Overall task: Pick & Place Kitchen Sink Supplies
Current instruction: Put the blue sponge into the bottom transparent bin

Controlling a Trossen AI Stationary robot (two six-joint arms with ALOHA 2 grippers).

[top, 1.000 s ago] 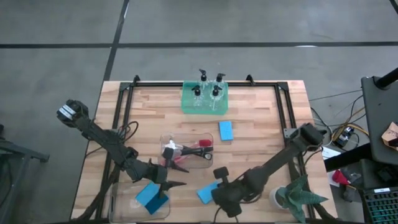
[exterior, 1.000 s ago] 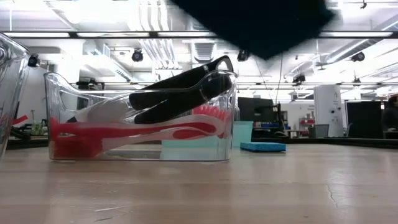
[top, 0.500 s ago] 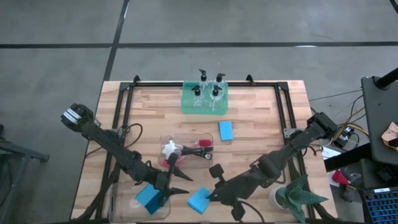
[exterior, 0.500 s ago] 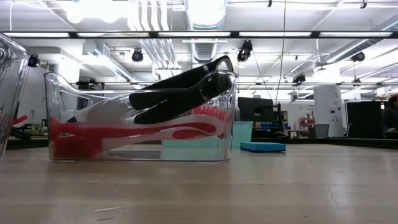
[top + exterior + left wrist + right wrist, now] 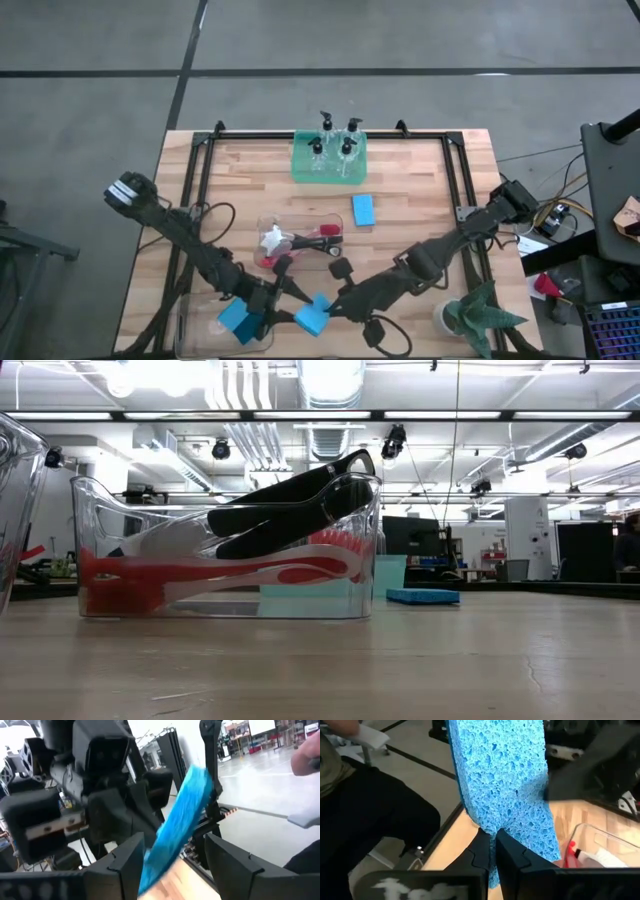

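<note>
My right gripper [image 5: 494, 847] is shut on a bright-blue sponge [image 5: 312, 316] held above the table near its front edge. My left gripper [image 5: 290, 293] is open; in the left wrist view its two fingers stand on either side of that sponge [image 5: 180, 825]. A second sponge [image 5: 237, 320] lies in the clear bin [image 5: 190, 335] at the near left. A third sponge [image 5: 363, 210] lies flat on the table. The pump bottles [image 5: 333, 140] stand in the green tray [image 5: 300, 165]. The brushes [image 5: 250, 520] lie in a small clear bin [image 5: 300, 243]. My right gripper pinches the sponge's edge nearest the wrist [image 5: 492, 831] between its two fingers, and the foam is puckered in there. The sponge stands out beyond the fingertips, tilted on edge and lifted clear of the table. My left gripper: I cannot tell whether it touches the sponge.
A small potted plant [image 5: 475, 315] stands at the near right corner. A black frame [image 5: 200, 180] runs along the table's left, far and right sides. A person sits beyond the table's edge [image 5: 365, 810].
My right gripper has lifted the sponge off the table and carried it toward the table's left edge, up to my left gripper. The sponge has tipped from lying flat to standing on edge. My left gripper has tipped upward and edged toward the sponge.
</note>
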